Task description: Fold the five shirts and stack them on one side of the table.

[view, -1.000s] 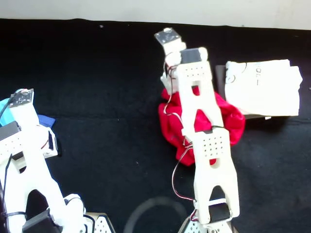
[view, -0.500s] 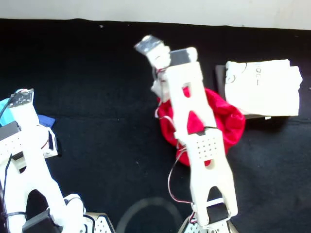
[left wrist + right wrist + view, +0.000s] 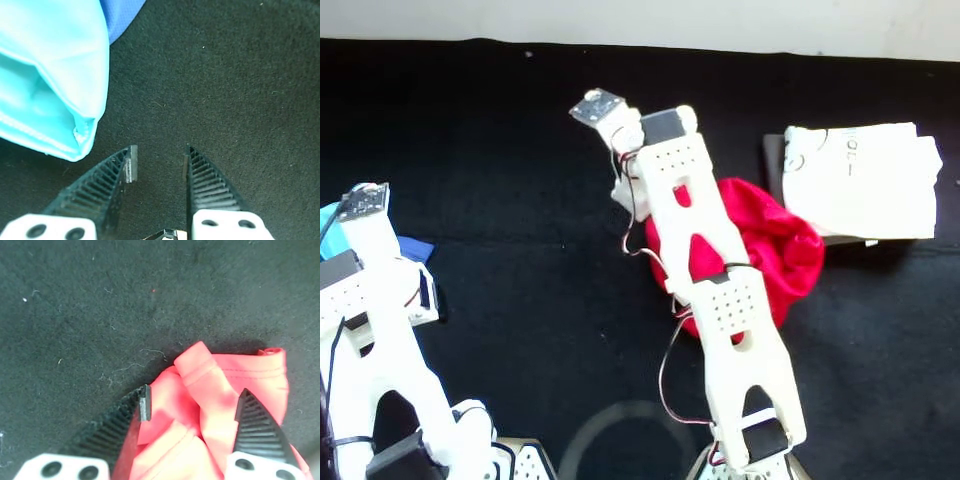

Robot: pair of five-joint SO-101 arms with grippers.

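Observation:
A crumpled red shirt (image 3: 775,250) lies right of the table's middle, and my right arm (image 3: 675,180) crosses its left part. My right gripper (image 3: 195,402) is open just above the shirt's edge, with a red fold (image 3: 210,385) between its spread fingers. A folded white shirt (image 3: 860,180) sits at the right side on a dark layer (image 3: 772,160). A cyan shirt (image 3: 45,75) and a blue shirt (image 3: 120,15) lie at the left edge. Beside the cyan hem, my left gripper (image 3: 158,160) is open over bare black cloth.
Black cloth covers the table (image 3: 520,150). A pale wall strip (image 3: 640,20) runs along the far edge. My left arm (image 3: 370,300) stands at the near left, with the cyan shirt (image 3: 328,218) and blue shirt (image 3: 415,248) beside it.
My right arm has swung to the left, its wrist moving from over the red shirt's far edge toward the shirt's left edge. More of the red shirt shows now. The left arm has not moved.

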